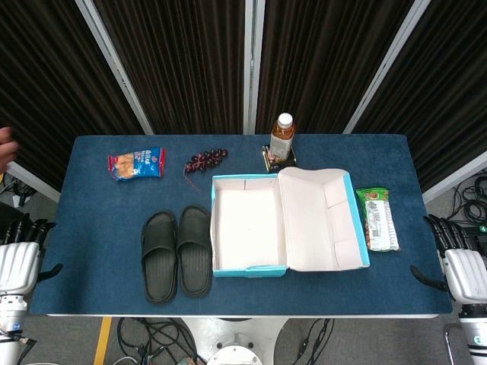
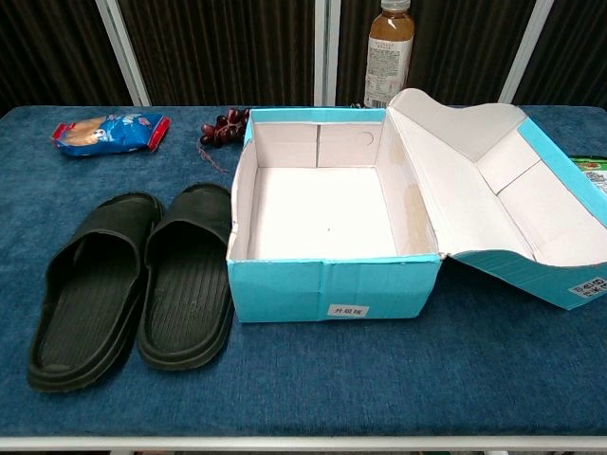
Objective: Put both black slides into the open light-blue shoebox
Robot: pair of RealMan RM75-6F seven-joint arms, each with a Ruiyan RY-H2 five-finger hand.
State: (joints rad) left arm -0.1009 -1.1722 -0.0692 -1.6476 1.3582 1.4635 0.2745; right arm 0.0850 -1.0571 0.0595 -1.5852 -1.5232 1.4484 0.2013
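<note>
Blue cloth table [image 1: 91, 228], dark ribbed curtain [image 1: 183, 61] behind

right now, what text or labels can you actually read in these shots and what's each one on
"外观板", as best it reads: small white sticker on the light-blue shoebox front wall.
White label on the lid edge: too small to read.
Bottle label: blurred.
Blue snack bag: print unreadable.
Green packet: print unreadable.

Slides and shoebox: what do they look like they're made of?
Black slides: likely moulded rubber or foam, matte, with ribbed footbeds and one-piece straps. Light-blue shoebox: cardboard, going by the fold creases and flaps, printed blue outside, plain off-white inside.
</note>
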